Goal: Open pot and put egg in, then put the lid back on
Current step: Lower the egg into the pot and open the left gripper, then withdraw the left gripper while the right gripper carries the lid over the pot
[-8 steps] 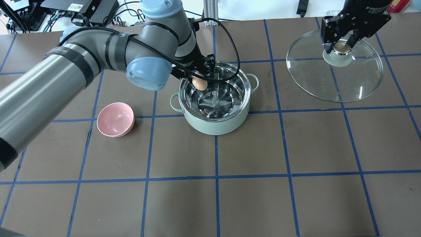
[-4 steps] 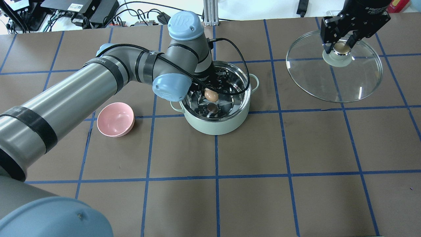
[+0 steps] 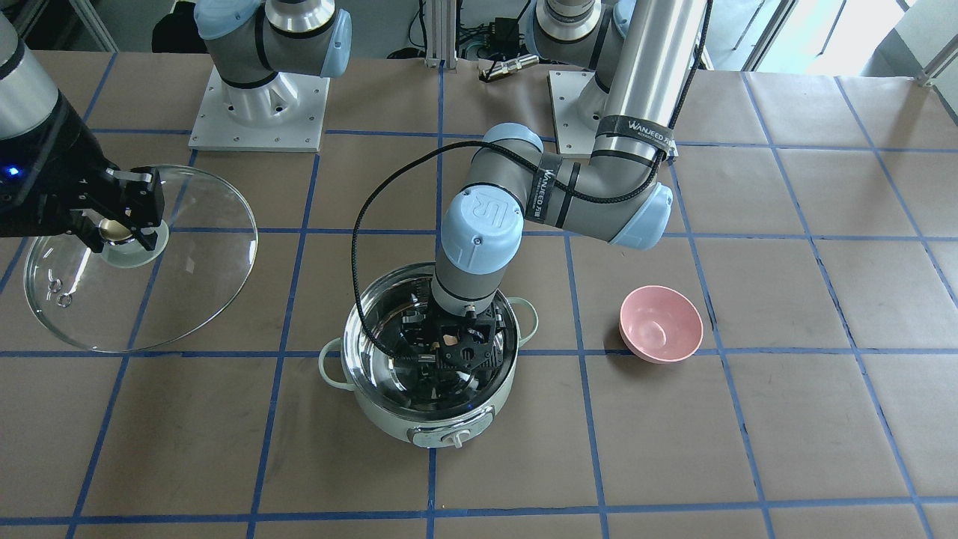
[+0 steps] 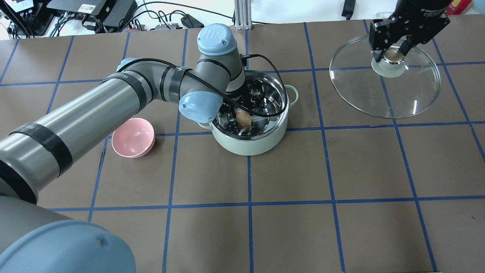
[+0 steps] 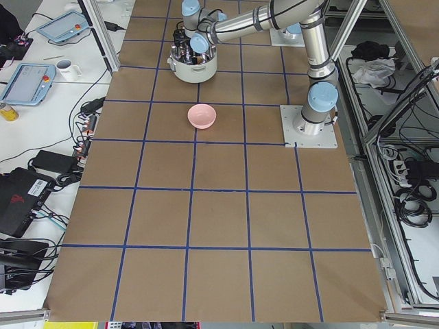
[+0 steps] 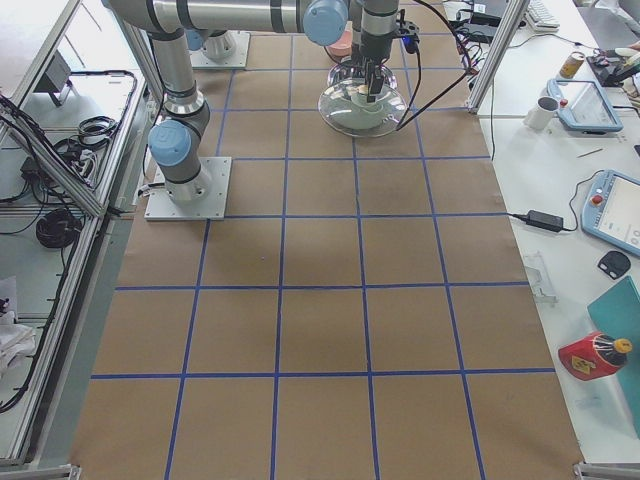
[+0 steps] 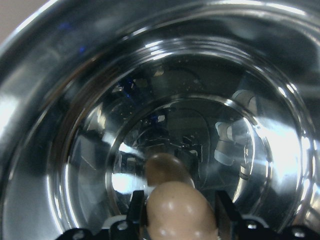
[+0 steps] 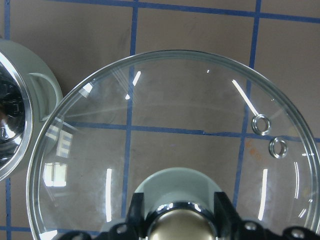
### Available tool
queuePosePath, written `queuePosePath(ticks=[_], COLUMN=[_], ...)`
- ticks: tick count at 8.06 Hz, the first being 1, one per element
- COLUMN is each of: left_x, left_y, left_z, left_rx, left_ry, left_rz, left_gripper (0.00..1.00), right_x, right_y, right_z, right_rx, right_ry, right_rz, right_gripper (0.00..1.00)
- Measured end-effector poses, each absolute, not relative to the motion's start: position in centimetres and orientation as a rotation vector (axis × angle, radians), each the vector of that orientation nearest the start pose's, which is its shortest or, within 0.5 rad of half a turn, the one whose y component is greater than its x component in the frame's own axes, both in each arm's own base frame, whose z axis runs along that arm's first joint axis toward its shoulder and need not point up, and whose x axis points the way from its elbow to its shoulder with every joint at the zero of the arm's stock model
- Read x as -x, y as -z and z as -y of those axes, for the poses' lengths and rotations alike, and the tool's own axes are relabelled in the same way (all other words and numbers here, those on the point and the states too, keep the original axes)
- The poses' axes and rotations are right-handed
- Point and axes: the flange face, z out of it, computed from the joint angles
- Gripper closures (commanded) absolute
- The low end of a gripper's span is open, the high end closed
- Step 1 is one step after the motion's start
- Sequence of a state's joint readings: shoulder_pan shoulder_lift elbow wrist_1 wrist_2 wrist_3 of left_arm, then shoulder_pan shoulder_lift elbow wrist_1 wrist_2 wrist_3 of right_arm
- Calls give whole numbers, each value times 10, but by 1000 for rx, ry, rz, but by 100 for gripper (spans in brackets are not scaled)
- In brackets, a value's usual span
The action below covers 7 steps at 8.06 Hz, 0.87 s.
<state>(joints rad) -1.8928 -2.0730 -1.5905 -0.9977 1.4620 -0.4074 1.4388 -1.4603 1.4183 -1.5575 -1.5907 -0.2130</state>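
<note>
The mint-green pot (image 4: pixel 250 146) stands open mid-table, its steel inside showing; it also shows in the front view (image 3: pixel 419 419). My left gripper (image 4: pixel 243 118) reaches down inside the pot and is shut on the tan egg (image 4: pixel 244 117). In the left wrist view the egg (image 7: pixel 180 210) sits between the fingers just above the pot's floor. My right gripper (image 4: pixel 392 55) is shut on the beige knob (image 8: pixel 182 225) of the glass lid (image 4: pixel 386 94). It holds the lid off to the pot's right, also seen in the front view (image 3: pixel 187 247).
An empty pink bowl (image 4: pixel 132 142) sits to the left of the pot, close to my left forearm. A black cable (image 3: pixel 367 224) loops from my left wrist over the pot's rim. Brown table with blue grid tape all around.
My left gripper has moved from the pot's back rim over its middle and sunk deeper inside, egg still held. My right gripper and the lid have not moved.
</note>
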Motion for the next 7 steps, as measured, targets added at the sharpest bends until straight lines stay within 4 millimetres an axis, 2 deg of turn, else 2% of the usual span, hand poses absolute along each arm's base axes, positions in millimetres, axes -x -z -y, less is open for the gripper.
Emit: queuePosePath(ticks=[2,4,5,7], left_x=[342,342,340,332], left_y=[-247,-267,-288,-347], left_z=[570,569,565,542], left_rx=[132,127,121,46], left_ry=[28,73,104,111], left_rz=[-3261,-3271,-3277,-3274], left_gripper=[0,0,2,2], right_x=[-59,-59,-59,-59], right_y=[-504,-504,-504,-504], right_z=[554,554,554,554], right_rx=[148,154,156,158], right_ry=[39,39,39,39], right_rz=[-3163,-3162,-3163,-3162], right_gripper=[100,100,100,100])
